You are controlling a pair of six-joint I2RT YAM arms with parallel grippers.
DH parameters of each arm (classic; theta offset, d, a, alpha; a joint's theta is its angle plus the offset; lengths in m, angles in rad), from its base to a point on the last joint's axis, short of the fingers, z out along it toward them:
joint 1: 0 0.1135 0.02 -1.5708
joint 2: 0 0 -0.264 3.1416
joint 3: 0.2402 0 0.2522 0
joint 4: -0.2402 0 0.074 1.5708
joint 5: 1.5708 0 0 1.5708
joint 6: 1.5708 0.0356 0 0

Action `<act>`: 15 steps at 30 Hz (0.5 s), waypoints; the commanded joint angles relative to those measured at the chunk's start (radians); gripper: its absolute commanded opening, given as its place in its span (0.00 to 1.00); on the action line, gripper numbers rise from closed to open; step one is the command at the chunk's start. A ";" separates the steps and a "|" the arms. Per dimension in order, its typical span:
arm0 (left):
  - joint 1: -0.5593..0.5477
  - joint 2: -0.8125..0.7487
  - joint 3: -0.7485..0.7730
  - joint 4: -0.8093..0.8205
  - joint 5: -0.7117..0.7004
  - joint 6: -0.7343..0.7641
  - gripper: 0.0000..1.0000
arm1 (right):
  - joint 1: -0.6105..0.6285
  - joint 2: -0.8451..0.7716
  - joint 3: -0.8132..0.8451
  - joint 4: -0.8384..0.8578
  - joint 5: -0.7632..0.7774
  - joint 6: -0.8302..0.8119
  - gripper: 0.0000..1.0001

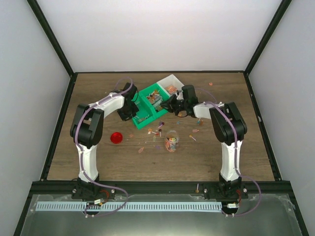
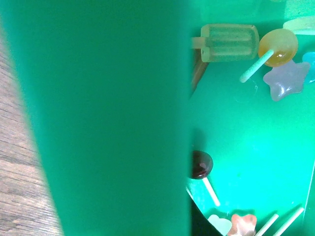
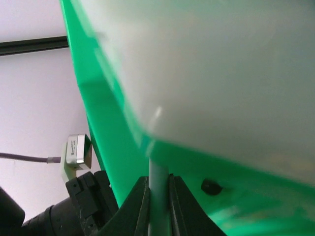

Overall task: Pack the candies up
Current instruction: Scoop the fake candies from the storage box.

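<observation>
1. Green tray: left gripper clenched, apparently on its wall; a slip tips it.
2. Jar, base-side of right gripper: a backswing could topple it.
3. Pale stem, pinched by right gripper: may twist loose.
4. Candies, in the tray beside left gripper: could scatter.

Colours we see
Green tray, white box, red lid, brown wood-grain table, and orange, lilac and pink candies.
</observation>
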 commanded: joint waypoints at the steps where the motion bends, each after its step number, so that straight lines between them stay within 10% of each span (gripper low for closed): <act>1: -0.007 0.071 0.007 0.017 0.084 0.026 0.04 | 0.016 -0.109 -0.051 0.008 -0.117 -0.050 0.01; 15: -0.006 0.069 0.024 0.015 0.077 0.017 0.04 | -0.057 -0.273 -0.229 0.086 -0.127 -0.027 0.01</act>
